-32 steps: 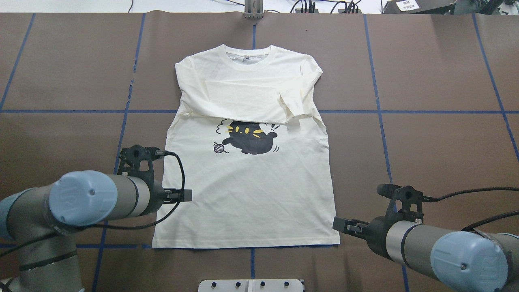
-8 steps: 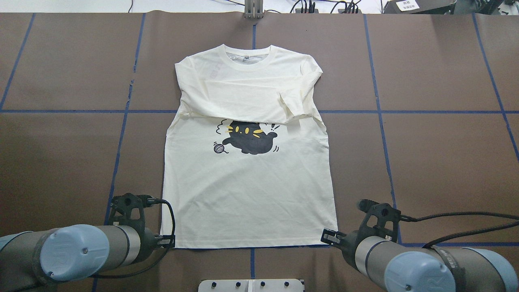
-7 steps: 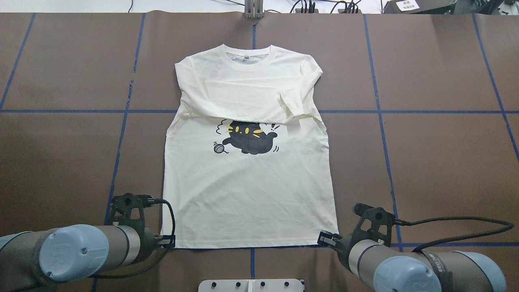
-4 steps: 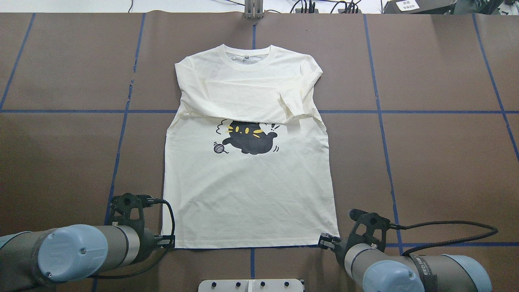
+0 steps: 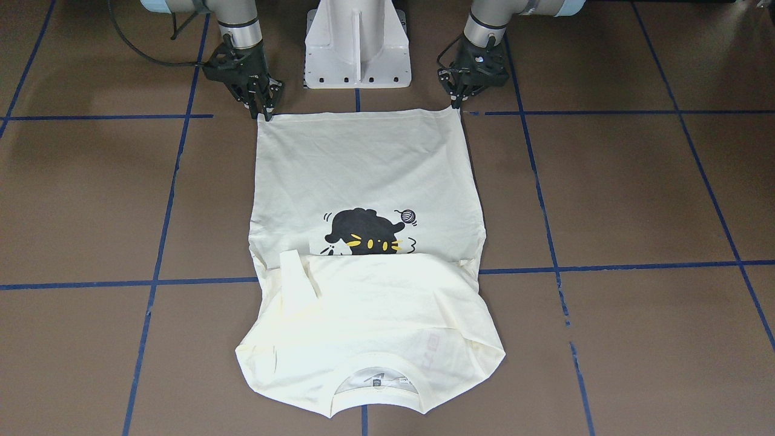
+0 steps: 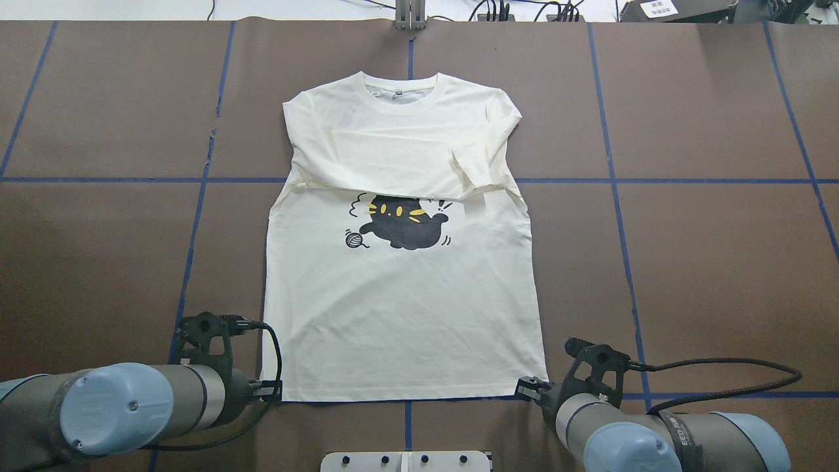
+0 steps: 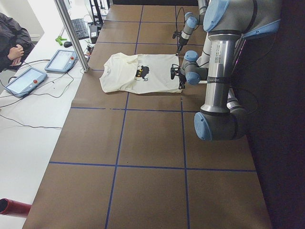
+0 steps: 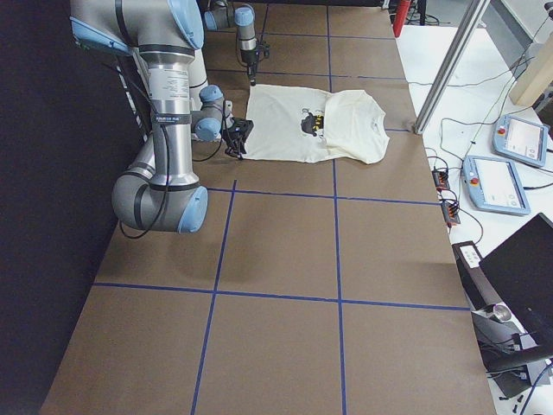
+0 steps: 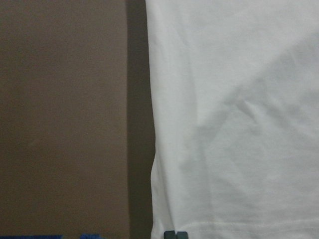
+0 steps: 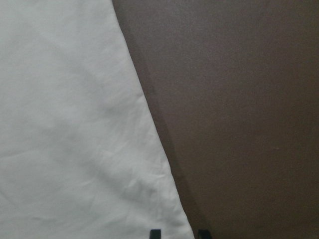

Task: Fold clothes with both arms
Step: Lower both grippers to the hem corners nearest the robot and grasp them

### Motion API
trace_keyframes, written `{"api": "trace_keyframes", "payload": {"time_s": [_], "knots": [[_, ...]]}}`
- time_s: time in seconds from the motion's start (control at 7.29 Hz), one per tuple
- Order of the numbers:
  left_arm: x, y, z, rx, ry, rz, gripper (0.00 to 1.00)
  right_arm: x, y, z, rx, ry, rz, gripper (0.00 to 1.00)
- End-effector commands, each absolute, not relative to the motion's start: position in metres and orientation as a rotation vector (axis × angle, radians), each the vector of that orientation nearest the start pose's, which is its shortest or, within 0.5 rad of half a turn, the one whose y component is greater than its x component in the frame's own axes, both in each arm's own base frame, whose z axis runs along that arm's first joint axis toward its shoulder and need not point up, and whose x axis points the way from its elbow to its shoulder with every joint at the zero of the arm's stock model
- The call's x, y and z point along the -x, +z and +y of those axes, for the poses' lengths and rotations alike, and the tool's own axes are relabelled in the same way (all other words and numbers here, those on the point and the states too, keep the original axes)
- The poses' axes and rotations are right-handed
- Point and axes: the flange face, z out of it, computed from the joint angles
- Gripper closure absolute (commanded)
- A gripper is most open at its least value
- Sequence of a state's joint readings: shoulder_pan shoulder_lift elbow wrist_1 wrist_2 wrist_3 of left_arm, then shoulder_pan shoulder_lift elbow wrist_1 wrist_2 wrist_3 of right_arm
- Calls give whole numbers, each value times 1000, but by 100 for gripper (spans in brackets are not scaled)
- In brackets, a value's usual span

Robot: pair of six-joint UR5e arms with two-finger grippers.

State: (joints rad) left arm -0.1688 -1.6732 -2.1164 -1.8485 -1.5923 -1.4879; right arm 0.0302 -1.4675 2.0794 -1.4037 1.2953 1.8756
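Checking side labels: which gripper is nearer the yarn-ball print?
Left. The left gripper is at the hem corner nearest the yarn-ball print; the right gripper is at the opposite hem corner.

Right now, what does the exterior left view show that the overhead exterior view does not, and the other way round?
Only the exterior left view shows a person's sleeve, a teach pendant and a keyboard. Only the overhead view shows the label inside the collar and a white plate at the bottom edge. Both show the T-shirt lying flat, sleeves folded across its chest, with the left gripper and right gripper at its hem corners.
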Motion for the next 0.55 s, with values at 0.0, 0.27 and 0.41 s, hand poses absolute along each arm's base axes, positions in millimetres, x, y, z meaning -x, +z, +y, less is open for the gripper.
{"api": "trace_keyframes", "payload": {"time_s": [0.0, 0.27, 0.41], "knots": [[-465, 326, -212, -97, -70, 926, 100, 497, 359, -178, -179, 434, -809, 100], [-457, 317, -214, -103, -73, 943, 100, 482, 342, -184, -192, 442, -835, 100], [-433, 286, -208, -69, -58, 929, 100, 451, 312, -185, -188, 445, -839, 100]]}}
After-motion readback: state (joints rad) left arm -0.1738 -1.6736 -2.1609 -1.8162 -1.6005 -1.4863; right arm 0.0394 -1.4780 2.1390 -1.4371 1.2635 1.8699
